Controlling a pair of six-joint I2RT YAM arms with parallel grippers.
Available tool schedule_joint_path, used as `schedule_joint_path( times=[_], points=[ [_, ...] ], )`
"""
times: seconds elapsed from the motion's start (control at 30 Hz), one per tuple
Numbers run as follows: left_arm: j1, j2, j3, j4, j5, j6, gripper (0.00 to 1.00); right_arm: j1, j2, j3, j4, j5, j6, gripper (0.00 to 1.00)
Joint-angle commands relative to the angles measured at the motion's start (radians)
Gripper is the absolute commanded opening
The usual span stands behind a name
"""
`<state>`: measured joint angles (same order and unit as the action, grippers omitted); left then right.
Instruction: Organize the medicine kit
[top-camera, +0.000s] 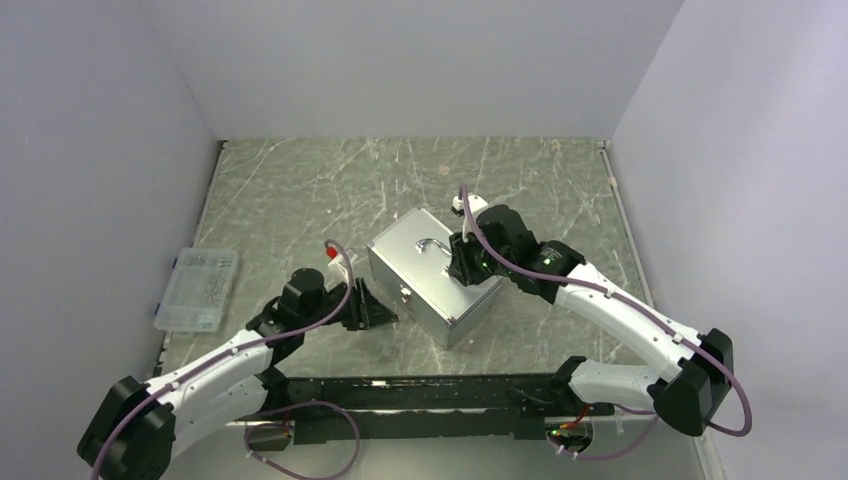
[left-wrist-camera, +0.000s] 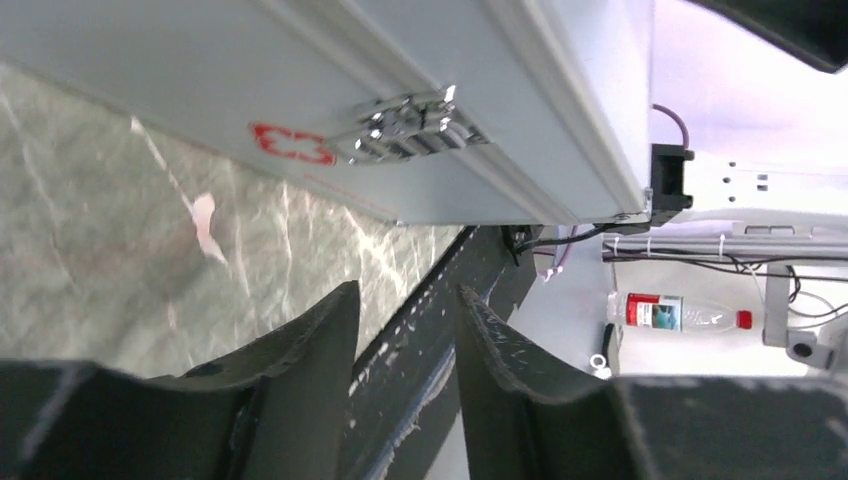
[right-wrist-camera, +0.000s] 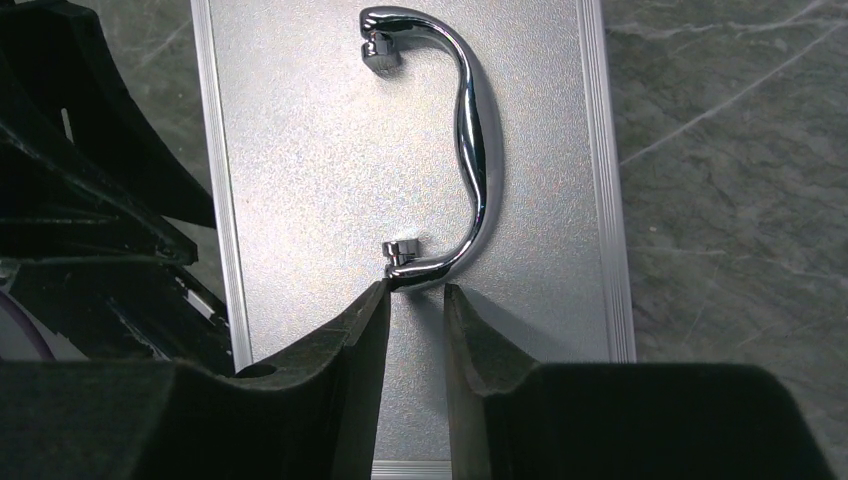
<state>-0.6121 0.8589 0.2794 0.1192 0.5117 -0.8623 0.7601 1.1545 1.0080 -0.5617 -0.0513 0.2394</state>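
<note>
The medicine kit (top-camera: 435, 278) is a silver-grey metal case standing closed at the table's middle, with a curved metal handle (top-camera: 436, 244) on its lid. My left gripper (top-camera: 378, 310) is low at the kit's front-left face, open and empty. In the left wrist view the gripper (left-wrist-camera: 408, 296) points below the front latch (left-wrist-camera: 405, 130) and the red cross mark (left-wrist-camera: 290, 145). My right gripper (top-camera: 462, 266) is over the lid. In the right wrist view the gripper (right-wrist-camera: 416, 292) is narrowly open, its tips just short of the handle's (right-wrist-camera: 472, 140) near end, with nothing between them.
A clear plastic box (top-camera: 197, 288) with small parts lies at the table's left edge. The black mounting rail (top-camera: 420, 395) runs along the near edge. White walls enclose the table on three sides. A bottle (left-wrist-camera: 680, 312) lies off the table beyond the rail.
</note>
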Motion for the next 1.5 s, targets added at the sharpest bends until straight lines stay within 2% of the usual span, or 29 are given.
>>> schedule_joint_path(
  times=[0.0, 0.17, 0.27, 0.37, 0.47, 0.5, 0.57, 0.67, 0.77, 0.93, 1.03, 1.2, 1.3, 1.47],
  points=[
    [0.008, 0.027, -0.061, 0.417, 0.035, -0.1, 0.37, 0.001, -0.038, -0.022, 0.024, 0.008, -0.009, 0.29],
    [0.017, 0.18, -0.111, 0.643, 0.065, -0.175, 0.12, 0.001, -0.054, -0.026, 0.016, 0.014, -0.015, 0.29],
    [0.029, 0.27, -0.136, 0.77, 0.08, -0.207, 0.02, 0.002, -0.061, -0.031, 0.013, 0.019, -0.018, 0.29],
    [0.038, 0.335, -0.154, 0.853, 0.086, -0.228, 0.0, 0.002, -0.064, -0.038, 0.01, 0.023, -0.021, 0.29],
    [0.041, 0.348, -0.152, 0.826, 0.084, -0.211, 0.0, 0.002, -0.064, -0.044, 0.009, 0.026, -0.022, 0.29],
    [0.042, 0.347, -0.145, 0.796, 0.077, -0.201, 0.03, 0.0, -0.065, -0.045, 0.009, 0.025, -0.022, 0.29],
    [0.043, 0.345, -0.143, 0.772, 0.071, -0.184, 0.15, 0.002, -0.065, -0.042, 0.009, 0.027, -0.022, 0.29],
    [0.05, 0.342, -0.143, 0.746, 0.055, -0.17, 0.39, 0.002, -0.06, -0.036, 0.009, 0.026, -0.023, 0.3],
    [0.065, 0.354, -0.159, 0.784, 0.058, -0.168, 0.46, 0.002, -0.054, -0.034, 0.007, 0.024, -0.025, 0.3],
    [0.106, 0.427, -0.184, 0.935, 0.095, -0.192, 0.47, 0.002, -0.043, -0.034, 0.009, 0.019, -0.025, 0.3],
    [0.124, 0.52, -0.188, 1.136, 0.136, -0.232, 0.46, 0.002, -0.041, -0.037, 0.01, 0.016, -0.023, 0.3],
    [0.132, 0.794, -0.193, 1.54, 0.195, -0.347, 0.45, 0.002, -0.042, -0.037, -0.005, 0.017, -0.021, 0.3],
    [0.132, 0.855, -0.168, 1.55, 0.209, -0.342, 0.39, 0.001, -0.047, -0.037, -0.015, 0.021, -0.02, 0.3],
    [0.139, 0.8, -0.176, 1.55, 0.216, -0.296, 0.4, 0.002, -0.052, -0.033, -0.034, 0.032, -0.018, 0.31]
  ],
)
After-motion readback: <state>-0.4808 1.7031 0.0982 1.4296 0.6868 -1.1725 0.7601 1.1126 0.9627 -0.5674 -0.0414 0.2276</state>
